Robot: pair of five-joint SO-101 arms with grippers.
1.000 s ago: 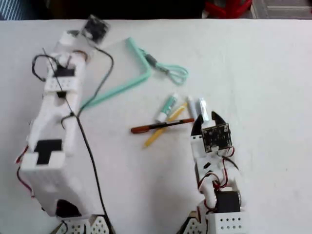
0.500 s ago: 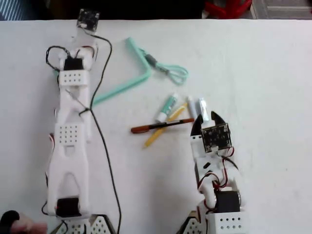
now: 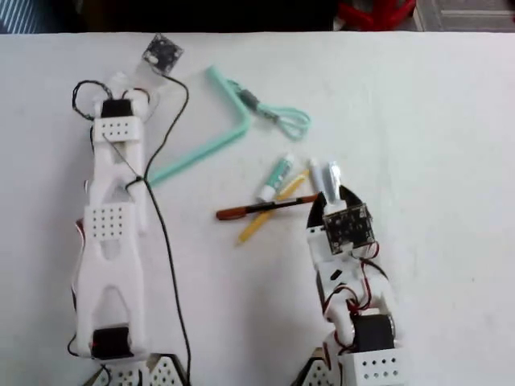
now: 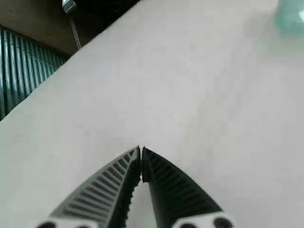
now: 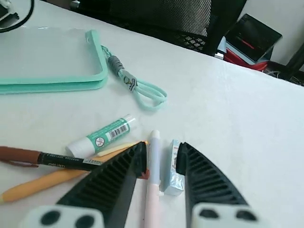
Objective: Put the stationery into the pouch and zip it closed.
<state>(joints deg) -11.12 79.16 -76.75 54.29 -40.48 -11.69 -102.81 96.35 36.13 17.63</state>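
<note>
Stationery [image 3: 274, 178] lies loose at table centre, the mint-edged pouch [image 3: 201, 145] flat at its ten o'clock; the right gripper [image 5: 161, 161], jaws parted and empty, straddles white pen [image 5: 153, 156] and eraser [image 5: 172, 166], apparently for pickup, while the left gripper [image 4: 141, 156], tips together, holds nothing.

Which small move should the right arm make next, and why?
Probably close the right gripper on the white stick: the jaws stand open with it between them, beside a pale blue piece, and the pouch lies apart.
</note>
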